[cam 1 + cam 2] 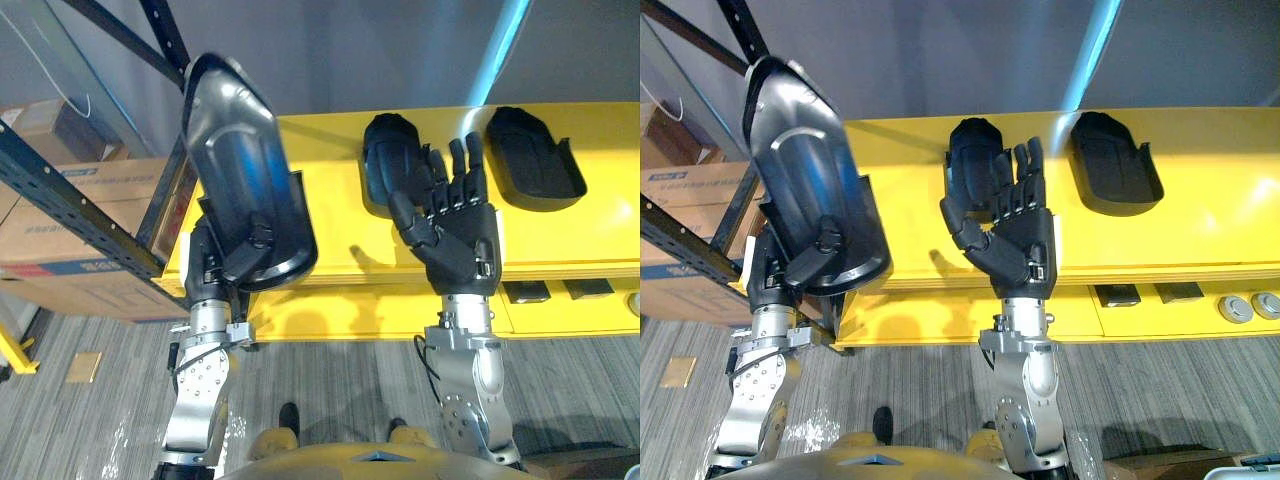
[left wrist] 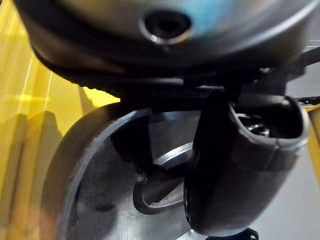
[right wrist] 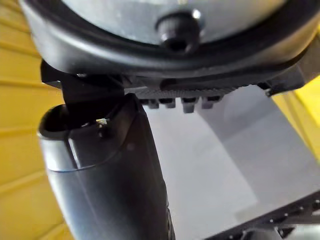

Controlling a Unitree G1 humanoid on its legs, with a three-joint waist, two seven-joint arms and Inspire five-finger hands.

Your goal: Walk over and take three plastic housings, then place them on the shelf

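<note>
My left hand (image 1: 225, 255) is shut on a large dark plastic housing (image 1: 240, 170), thumb (image 2: 240, 165) curled over its rim, holding it raised and upright at the left end of the yellow shelf surface (image 1: 600, 230). The housing's hollow inside (image 2: 100, 190) faces the wrist camera. A second dark housing (image 1: 385, 150) lies on the yellow surface, its near part hidden behind my right hand (image 1: 455, 230). That hand is open, fingers straight and pointing away, with nothing in it; its thumb (image 3: 110, 175) sticks out over bare grey and yellow. A third housing (image 1: 535, 155) lies further right.
Cardboard boxes (image 1: 70, 230) sit behind a dark blue rack (image 1: 70, 205) to the left. Small dark blocks (image 1: 525, 292) and round silver parts (image 1: 1237, 308) rest on the yellow unit's lower front ledge. Grey carpet (image 1: 100, 340) lies below.
</note>
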